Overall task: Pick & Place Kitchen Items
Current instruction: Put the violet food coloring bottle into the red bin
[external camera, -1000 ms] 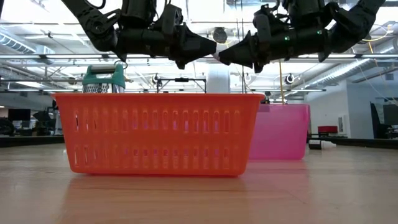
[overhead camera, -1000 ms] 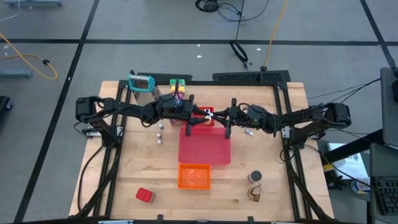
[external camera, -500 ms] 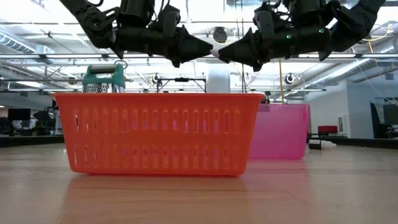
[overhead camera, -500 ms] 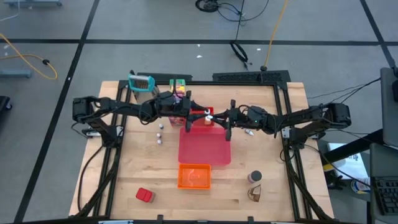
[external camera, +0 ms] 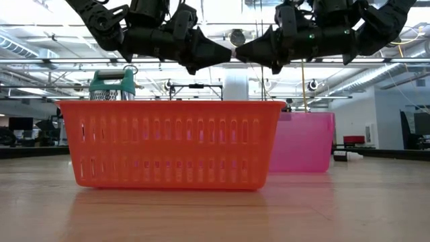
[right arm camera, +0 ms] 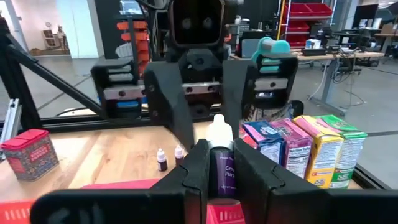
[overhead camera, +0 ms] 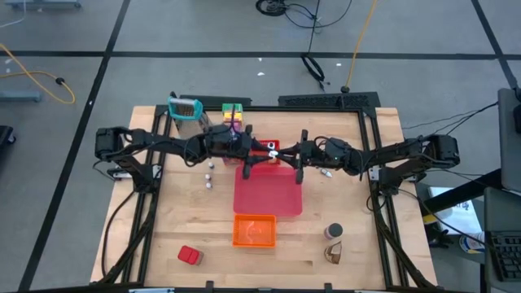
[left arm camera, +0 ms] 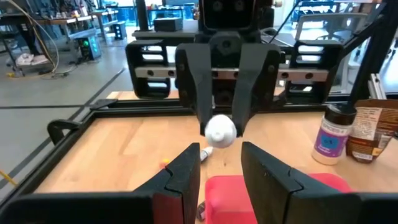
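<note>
A small bottle (right arm camera: 221, 171) with a white cap and a purple label is held in my right gripper (right arm camera: 221, 155), high above the far end of the pink tray (overhead camera: 269, 195). In the high view the bottle (overhead camera: 273, 149) shows between the two grippers. My left gripper (left arm camera: 221, 155) faces it from the table's left and is open. Its fingers (right arm camera: 171, 118) stand on either side of the white cap (left arm camera: 220, 130) with gaps showing. In the low view both grippers (external camera: 233, 55) are almost tip to tip above the orange basket (external camera: 168, 141). My right gripper pinches the bottle's labelled body (right arm camera: 221, 177) between its two fingers (right arm camera: 196, 163). It comes level from the table's right. The bottle lies along the fingers with its cap (right arm camera: 219, 132) pointing toward my left gripper, lifted clear of everything.
Orange basket (overhead camera: 255, 230) near the table's front, with a red block (overhead camera: 189, 255) to its left and a jar and a brown pouch to its right. The teal-handled grater (overhead camera: 186, 108) and a row of food boxes (overhead camera: 233, 112) stand at the far edge. Tiny bottles (overhead camera: 209, 169) stand left of the tray.
The two grippers have barely moved, and their tips are still close together in the low view. The bottle has stayed in my right gripper.
</note>
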